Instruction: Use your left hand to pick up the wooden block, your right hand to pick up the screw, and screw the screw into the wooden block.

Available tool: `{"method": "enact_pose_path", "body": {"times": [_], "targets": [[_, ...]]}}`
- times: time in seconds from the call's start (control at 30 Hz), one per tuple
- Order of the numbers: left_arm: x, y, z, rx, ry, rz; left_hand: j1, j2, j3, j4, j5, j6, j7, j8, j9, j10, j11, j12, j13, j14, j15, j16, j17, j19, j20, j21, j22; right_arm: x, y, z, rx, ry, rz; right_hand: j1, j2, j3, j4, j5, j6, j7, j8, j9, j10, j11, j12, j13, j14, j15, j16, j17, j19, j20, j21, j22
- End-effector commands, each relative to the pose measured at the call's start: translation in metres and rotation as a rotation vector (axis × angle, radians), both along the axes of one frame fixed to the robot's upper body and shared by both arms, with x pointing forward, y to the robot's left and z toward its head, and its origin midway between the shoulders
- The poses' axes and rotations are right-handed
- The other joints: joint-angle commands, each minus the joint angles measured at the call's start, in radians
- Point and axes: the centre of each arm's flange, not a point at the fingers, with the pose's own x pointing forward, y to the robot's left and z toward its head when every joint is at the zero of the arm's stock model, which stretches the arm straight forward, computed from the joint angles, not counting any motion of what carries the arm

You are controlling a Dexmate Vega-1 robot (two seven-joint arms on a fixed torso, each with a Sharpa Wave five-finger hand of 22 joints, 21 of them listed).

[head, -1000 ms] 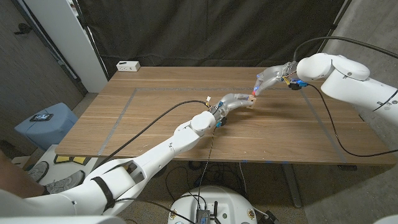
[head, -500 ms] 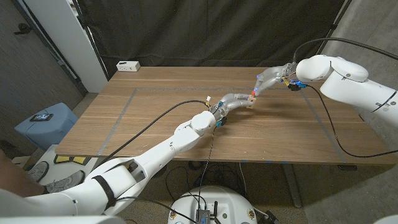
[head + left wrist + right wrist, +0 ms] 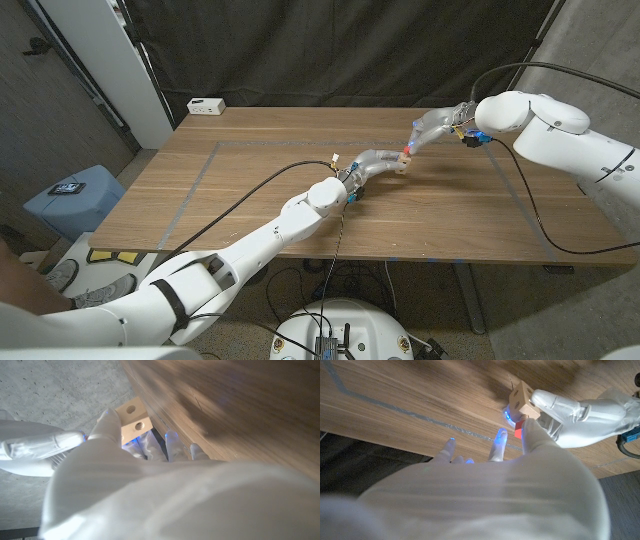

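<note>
Almost nothing has moved since the earlier head pictures: both arms hold the same reach over the middle of the table [image 3: 250, 190], and only the right forearm seems to have shifted a touch. Up near the far centre, the left hand [image 3: 377, 162] grips the wooden block [image 3: 134, 416], a pale piece with two round holes showing in the left wrist view, held lifted off the boards. Meeting it from the other side, the right hand [image 3: 428, 128] has its fingers spread, with a small red-tipped item at a fingertip, which I take to be the screw [image 3: 518, 430], pressed against the side of the block in the right wrist view. Its shaft is hidden, so I cannot tell how deep it sits or whether it has entered a hole at all. By my judgement both pick-ups are done and the job stands in the driving stage, with the turning of the screw into the wood left to finish. Apart from that slight change in the right arm, block, screw and both hands match the earlier frames, which suggests slow, fine work at the contact point
</note>
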Motion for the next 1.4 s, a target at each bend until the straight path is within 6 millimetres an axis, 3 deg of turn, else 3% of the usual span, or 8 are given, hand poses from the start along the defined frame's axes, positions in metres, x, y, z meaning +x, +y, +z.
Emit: {"method": "enact_pose_path", "body": {"times": [0.03, 0.83, 1.4], "targets": [[0.0031, -0.0007, 0.0014, 0.003, 0.006, 0.001, 0.007, 0.000, 0.009, 0.002, 0.008, 0.004, 0.003, 0.004, 0.004, 0.006, 0.000, 0.006, 0.006, 0.006, -0.075, -0.003, 0.000, 0.001, -0.004, 0.004, 0.004, 0.0019, 0.0008, -0.0009, 0.006, -0.022, -0.001, -0.004, 0.007, -0.001, 0.003, -0.001, 0.019, -0.004, 0.014, 0.006, 0.016, 0.003, 0.009, 0.003, 0.011, 0.001, 0.006, 0.002, 0.012, -0.002, 0.011, 0.004], [0.0022, 0.0000, -0.0004, -0.001, 0.015, 0.007, 0.026, -0.002, 0.023, 0.000, 0.011, 0.019, 0.003, 0.009, 0.004, 0.012, 0.000, 0.007, 0.006, 0.005, -0.075, -0.007, 0.000, 0.000, -0.004, 0.004, 0.004, -0.0010, 0.0042, -0.0038, 0.000, -0.050, -0.002, -0.016, 0.012, -0.009, 0.002, -0.002, 0.068, -0.018, 0.051, 0.021, 0.057, 0.006, 0.014, 0.002, 0.037, -0.004, 0.012, 0.003, 0.029, 0.000, 0.011, 0.004], [-0.0001, 0.0011, -0.0033, -0.002, 0.022, 0.013, 0.064, 0.002, 0.046, -0.011, 0.015, 0.028, 0.005, 0.011, 0.004, 0.019, -0.001, 0.009, 0.008, 0.000, -0.074, -0.011, -0.001, 0.000, -0.002, 0.004, 0.004, -0.0040, 0.0053, -0.0088, -0.004, -0.061, -0.013, -0.056, 0.007, -0.027, 0.015, -0.006, 0.098, -0.030, 0.077, 0.034, 0.090, 0.014, 0.017, 0.002, 0.056, -0.001, 0.015, 0.006, 0.044, 0.003, 0.013, 0.004]]}}
